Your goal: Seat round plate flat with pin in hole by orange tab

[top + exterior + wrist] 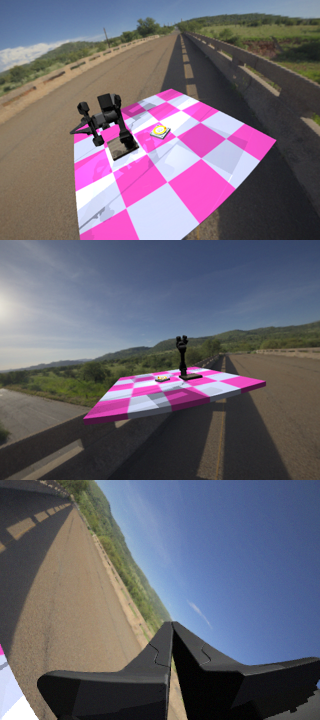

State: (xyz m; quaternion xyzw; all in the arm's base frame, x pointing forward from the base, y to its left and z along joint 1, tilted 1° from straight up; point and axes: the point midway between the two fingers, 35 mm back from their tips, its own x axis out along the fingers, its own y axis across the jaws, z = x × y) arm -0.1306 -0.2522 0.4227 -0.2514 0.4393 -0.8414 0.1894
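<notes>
Black pincer point(73, 131), fingers closed together. Off to its side, pink-and-white checked surface point(196, 180); on it a white round plate point(159, 129) with yellow ring and orange tab, over a pale grey base point(161, 135).

Round plate point(159, 129) on its base point(160, 134): open checkered table point(180, 180) on all sides, nothing standing near it but the arm's mount point(121, 149), off to one side. Space above the plate unobstructed. Gripper point(71, 132), jaws shut and empty, points out past the table edge, well apart from the plate.
</notes>
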